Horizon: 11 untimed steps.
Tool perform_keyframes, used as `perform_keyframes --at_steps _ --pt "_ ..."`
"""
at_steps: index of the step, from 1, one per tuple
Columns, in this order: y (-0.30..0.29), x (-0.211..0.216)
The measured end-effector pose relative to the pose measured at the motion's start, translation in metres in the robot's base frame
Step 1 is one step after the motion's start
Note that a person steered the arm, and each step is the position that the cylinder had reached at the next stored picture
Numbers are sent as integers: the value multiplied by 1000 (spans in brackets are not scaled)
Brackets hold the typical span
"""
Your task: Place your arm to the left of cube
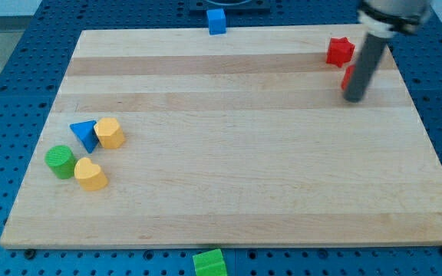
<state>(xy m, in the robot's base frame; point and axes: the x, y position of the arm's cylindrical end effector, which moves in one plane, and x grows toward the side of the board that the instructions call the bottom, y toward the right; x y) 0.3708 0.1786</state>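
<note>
A blue cube (217, 21) sits at the view's top edge of the wooden board (236, 192), just left of centre. My tip (353, 98) is at the view's upper right, far to the right of the blue cube and lower in the view. A red star block (340, 50) lies just above and left of my rod. A second red block (347, 76) is mostly hidden behind the rod; its shape cannot be made out.
At the view's left lie a blue triangular block (84, 135), a yellow hexagonal block (110, 133), a green cylinder (60, 162) and a yellow heart block (90, 175). A green block (209, 263) sits off the board at the view's bottom edge.
</note>
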Motion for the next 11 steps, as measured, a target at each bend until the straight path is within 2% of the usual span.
perform_keyframes --at_steps 1,2,3,4,5,8,10,11 --pt "-4 -26" --pt "0 29" --pt "47 63" --pt "101 60" --pt "144 34" --pt "133 12" --pt "160 44" --pt "130 43"
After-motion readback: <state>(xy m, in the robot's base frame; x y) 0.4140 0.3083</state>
